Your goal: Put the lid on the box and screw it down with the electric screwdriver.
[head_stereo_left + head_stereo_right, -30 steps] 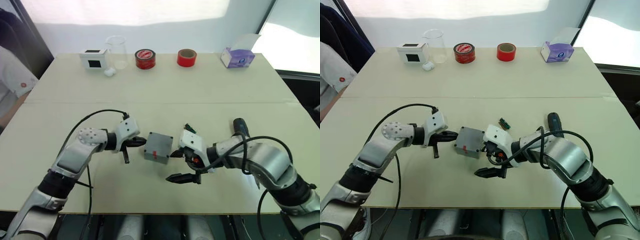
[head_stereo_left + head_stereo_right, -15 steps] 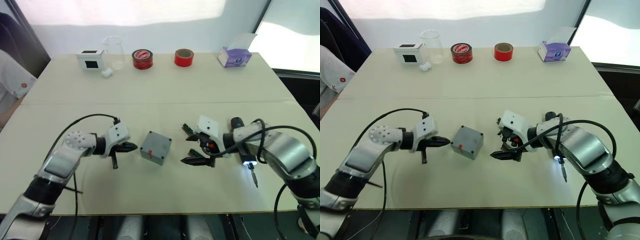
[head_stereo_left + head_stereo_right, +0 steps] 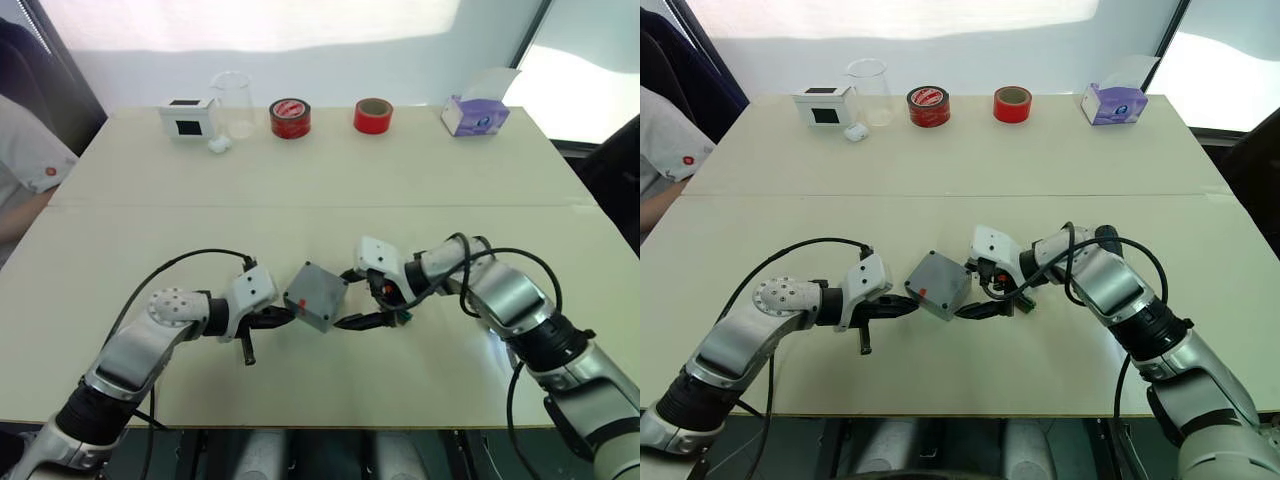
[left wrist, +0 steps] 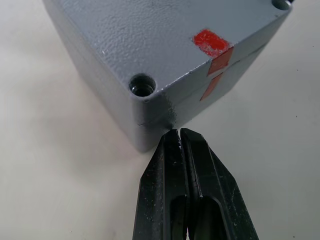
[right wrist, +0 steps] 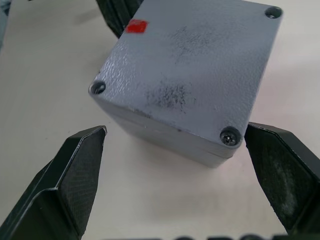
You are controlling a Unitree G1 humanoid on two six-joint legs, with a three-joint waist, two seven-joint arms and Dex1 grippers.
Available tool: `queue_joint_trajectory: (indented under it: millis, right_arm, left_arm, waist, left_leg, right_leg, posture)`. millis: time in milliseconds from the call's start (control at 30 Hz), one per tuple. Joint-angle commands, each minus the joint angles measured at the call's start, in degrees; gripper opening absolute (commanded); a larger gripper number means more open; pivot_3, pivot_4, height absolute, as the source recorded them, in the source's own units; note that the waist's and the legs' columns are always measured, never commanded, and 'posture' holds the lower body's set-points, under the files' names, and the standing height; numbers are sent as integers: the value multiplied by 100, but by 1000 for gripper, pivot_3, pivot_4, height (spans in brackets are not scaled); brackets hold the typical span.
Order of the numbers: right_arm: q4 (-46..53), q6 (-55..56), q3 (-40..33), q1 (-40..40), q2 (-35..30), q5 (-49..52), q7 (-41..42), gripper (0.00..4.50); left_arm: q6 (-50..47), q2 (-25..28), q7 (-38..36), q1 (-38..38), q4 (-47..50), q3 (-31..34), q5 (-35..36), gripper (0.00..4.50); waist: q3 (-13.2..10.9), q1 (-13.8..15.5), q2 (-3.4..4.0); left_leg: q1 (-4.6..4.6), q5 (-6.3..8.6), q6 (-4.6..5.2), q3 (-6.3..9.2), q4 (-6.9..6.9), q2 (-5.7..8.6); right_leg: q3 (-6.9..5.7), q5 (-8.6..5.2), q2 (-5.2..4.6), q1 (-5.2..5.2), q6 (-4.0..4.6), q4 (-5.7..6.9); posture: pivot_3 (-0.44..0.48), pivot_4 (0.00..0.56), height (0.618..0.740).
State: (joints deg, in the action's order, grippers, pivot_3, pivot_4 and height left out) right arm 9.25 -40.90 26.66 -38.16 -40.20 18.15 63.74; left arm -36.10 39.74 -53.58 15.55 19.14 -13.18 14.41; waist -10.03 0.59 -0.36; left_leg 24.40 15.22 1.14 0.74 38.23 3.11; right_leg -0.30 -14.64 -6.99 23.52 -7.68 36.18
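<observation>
The grey box (image 3: 304, 306) stands on the table at the front centre, with the lid (image 3: 322, 284) lying on it and a seam round the sides (image 4: 150, 137). A red mark (image 4: 212, 42) crosses one edge. One corner holds a screw (image 5: 230, 136); the other corner holes look empty. My left gripper (image 4: 180, 134) is shut, its tips against the box's near-left corner. My right gripper (image 3: 343, 300) is open, with one finger on each side of the box's right corner. The black end of the electric screwdriver (image 3: 1106, 236) peeks out behind my right forearm.
Along the table's far edge stand a white box with a black window (image 3: 188, 118), a glass beaker (image 3: 232, 100), two tape rolls (image 3: 290, 118) (image 3: 373, 115) and a tissue box (image 3: 475, 115). A small green part (image 3: 1025, 305) lies by my right gripper. A person's sleeve (image 3: 30, 165) shows at far left.
My right gripper has swung left from beside the lit screwdriver back to the box and now straddles its corner. My left gripper has closed in until it touches the box.
</observation>
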Motion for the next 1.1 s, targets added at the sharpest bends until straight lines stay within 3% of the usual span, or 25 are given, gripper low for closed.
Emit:
queue_joint_trajectory:
  millis: [33, 367, 800, 1100]
  right_arm:
    - [435, -135, -136, 74, 15, 122, 96, 4430]
    - [1254, -765, -475, 593, 68, 289, -353, 4430]
    - [1492, -997, -602, 769, 1, 196, -825, 4430]
    - [1922, -1265, -1662, 1015, -73, 497, -1401, 4430]
  left_arm:
    - [40, -118, 231, 224, -74, 179, -27, 0]
    - [252, -108, 122, 449, -390, 147, -42, 0]
    - [378, -199, 9, 637, -559, 83, -117, 0]
    - [210, 269, -258, 494, -357, 612, 190, 0]
  waist:
    - [0, 0, 0]
    - [0, 2, 0]
    - [0, 8, 0]
    - [0, 2, 0]
  left_leg:
    - [0, 0, 0, 0, 0, 0]
    - [0, -1, -2, 3, -1, 0]
    - [0, -1, -2, 4, -1, 0]
    - [0, -1, -1, 4, -1, -1]
  right_leg:
    - [0, 0, 0, 1, 0, 0]
    - [-1, 0, 1, 2, 0, 2]
    - [-1, 0, 1, 1, 0, 2]
    - [-1, 0, 1, 1, 0, 2]
  posture:
    - [0, 150, 740]
    - [0, 150, 740]
    - [0, 150, 740]
    - [0, 150, 740]
